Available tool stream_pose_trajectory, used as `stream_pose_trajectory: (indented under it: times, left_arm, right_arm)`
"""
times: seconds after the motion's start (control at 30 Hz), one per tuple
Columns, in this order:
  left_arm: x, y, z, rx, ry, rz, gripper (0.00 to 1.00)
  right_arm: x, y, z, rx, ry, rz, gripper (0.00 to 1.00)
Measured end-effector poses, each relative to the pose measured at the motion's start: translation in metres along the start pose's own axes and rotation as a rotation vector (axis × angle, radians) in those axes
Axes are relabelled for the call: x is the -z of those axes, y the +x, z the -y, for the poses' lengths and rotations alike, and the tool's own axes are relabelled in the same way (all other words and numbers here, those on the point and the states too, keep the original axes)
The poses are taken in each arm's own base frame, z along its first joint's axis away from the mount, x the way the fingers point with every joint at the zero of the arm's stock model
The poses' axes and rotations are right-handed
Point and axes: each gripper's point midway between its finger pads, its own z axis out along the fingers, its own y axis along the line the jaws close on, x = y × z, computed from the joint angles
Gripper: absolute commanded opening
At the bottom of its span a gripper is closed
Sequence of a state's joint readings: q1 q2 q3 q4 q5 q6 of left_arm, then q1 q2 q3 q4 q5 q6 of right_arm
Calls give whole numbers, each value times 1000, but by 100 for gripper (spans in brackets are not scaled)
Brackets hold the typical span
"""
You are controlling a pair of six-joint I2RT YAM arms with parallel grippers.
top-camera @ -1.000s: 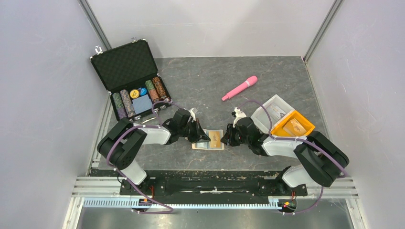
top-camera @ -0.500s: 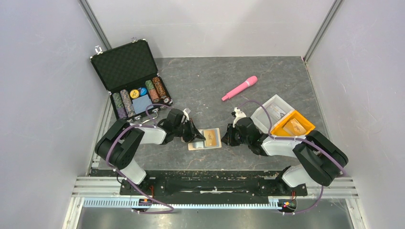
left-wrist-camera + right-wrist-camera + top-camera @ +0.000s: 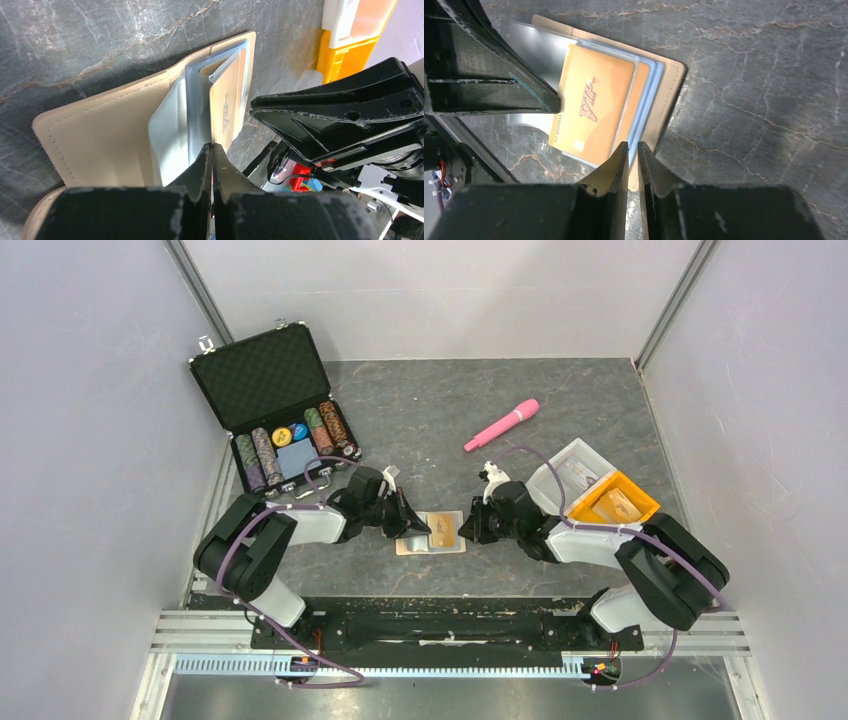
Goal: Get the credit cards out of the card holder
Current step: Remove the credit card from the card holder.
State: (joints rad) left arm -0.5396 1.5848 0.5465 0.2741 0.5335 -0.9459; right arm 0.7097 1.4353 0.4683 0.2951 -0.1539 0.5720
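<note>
The tan wallet (image 3: 100, 145) lies open on the table (image 3: 560, 400) between both grippers. Its pale blue sleeves (image 3: 172, 130) are fanned, with an orange card (image 3: 591, 107) (marked VIP) on top. The left gripper (image 3: 211, 147) is pressed together at a sleeve edge. The right gripper (image 3: 632, 146) is nearly closed; I cannot tell if it grips anything.

"VIP" on the top credit card (image 3: 591, 107)

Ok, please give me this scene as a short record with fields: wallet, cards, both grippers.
card holder: tan leather-like bifold wallet, lying open on the dark grey stone-pattern table
credit cards: gold-orange flat rectangles, lying among pale blue sleeves; top one reads VIP
left gripper: shut, tips at the sleeves' edge
right gripper: jaws a narrow gap apart, at the cards' edge
</note>
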Motion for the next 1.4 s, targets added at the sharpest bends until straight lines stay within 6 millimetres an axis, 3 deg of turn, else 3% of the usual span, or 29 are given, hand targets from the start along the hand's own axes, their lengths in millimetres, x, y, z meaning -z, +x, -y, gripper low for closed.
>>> stream_pose_trajectory:
  times: [0.17,0.43,1.0,1.23,1.4]
  left_arm:
    - [2,2,-1,6,-9,-7,2]
    - [6,8,-9,35,-57,-26,2]
    - [37,-10,-15,48,-182,100,2]
    - [59,-22,1,8,-162,191,2]
    - [67,-21,7,-20,-147,199,2]
  right_arm:
    - [-4,-2,-8,0,-36,-14,12]
    - [-11,3,-1,-17,-4,-32,10]
    - [-12,-1,5,-35,33,-9,10]
    - [-7,-4,3,-21,21,-4,19]
    - [10,-22,-17,56,-58,48,27]
